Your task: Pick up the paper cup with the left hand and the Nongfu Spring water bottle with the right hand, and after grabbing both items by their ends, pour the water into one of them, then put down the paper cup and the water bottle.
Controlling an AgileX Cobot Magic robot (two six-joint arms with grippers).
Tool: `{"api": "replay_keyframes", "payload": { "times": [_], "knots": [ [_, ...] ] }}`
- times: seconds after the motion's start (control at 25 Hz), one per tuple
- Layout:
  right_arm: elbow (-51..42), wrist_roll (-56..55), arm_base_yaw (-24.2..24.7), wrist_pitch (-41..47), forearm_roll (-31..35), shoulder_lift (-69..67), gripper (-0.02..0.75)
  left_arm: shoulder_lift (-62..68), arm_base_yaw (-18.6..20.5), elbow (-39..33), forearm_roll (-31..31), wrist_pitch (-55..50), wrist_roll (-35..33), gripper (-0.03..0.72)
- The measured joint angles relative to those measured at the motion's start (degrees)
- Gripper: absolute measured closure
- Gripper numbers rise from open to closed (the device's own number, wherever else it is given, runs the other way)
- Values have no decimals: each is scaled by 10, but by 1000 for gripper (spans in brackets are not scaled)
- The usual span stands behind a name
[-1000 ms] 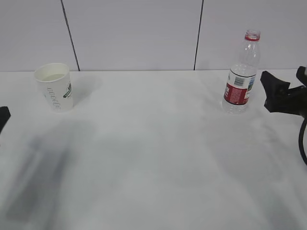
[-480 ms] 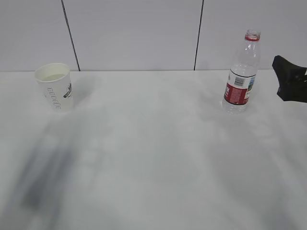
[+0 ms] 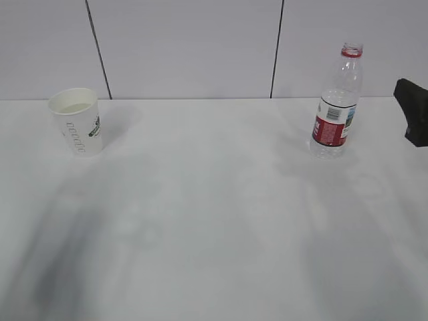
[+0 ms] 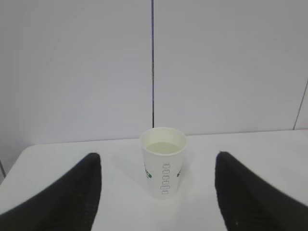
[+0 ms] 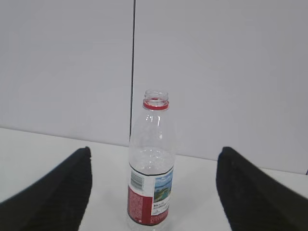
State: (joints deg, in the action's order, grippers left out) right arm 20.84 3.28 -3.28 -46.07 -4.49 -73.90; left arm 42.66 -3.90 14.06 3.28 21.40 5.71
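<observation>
Your paper cup (image 3: 75,121) stands upright at the counter's (image 3: 214,221) far left, your Nongfu Spring water bottle (image 3: 338,101) upright far right (uncapped). Your left hand (image 4: 156,192) is released, framing the cup; your right hand (image 5: 154,192) is released, framing the bottle.

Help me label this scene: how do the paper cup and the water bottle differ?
The paper cup is short, white and opaque; the water bottle is taller, clear and ribbed. The cup has green lettering, the bottle a red-and-white label. The cup has a wide mouth, the bottle a narrow neck. Both stand upright, uncapped and ungripped on the table.
</observation>
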Motion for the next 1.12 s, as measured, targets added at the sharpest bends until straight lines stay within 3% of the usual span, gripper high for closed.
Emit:
{"api": "replay_keyframes", "payload": {
  "times": [0.4,0.84,1.12],
  "knots": [
    [-11,0,0,167,-4,127,141,-94,0,23,-8,-170,0,146],
    [-16,-1,0,362,-5,291,143,-98,0,145,-33,-393,0,146],
    [-16,-1,0,482,-5,386,143,-104,0,182,-40,-464,0,147]
  ]
}}
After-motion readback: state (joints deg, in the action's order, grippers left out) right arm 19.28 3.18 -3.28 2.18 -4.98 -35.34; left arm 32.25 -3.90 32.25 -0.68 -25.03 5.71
